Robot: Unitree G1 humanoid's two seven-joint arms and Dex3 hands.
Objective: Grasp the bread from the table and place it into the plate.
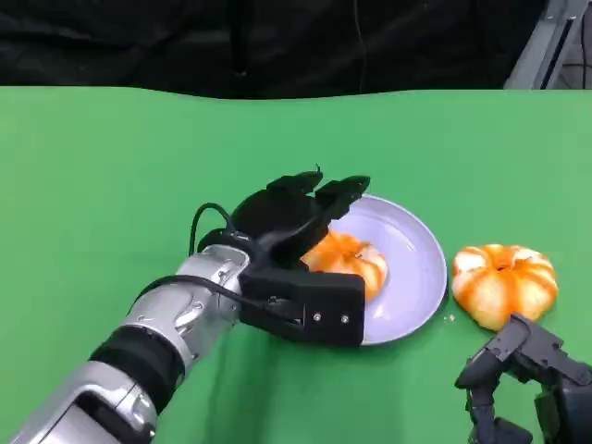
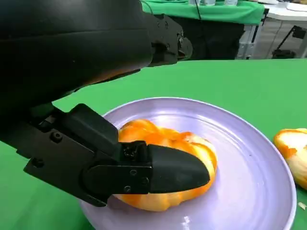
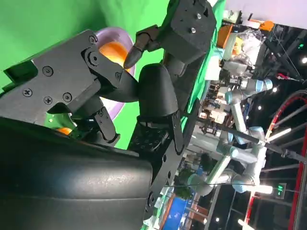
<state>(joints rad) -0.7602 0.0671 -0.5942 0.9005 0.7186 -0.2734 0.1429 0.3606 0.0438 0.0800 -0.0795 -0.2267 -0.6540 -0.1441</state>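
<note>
Bread, the orange pumpkin-shaped bun (image 1: 350, 260), sits on the round lavender plate (image 1: 416, 277) with my left hand (image 1: 294, 227) open over it; right hand (image 1: 525, 375) hangs empty, fingers curled.

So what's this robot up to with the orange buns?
The left robot hand is over the pale purple plate, its fingers spread open over an orange pumpkin-shaped bread that already rests on the plate. A second bread lies on the green table just beside the plate. The right robot hand sits near it, holding nothing.
</note>
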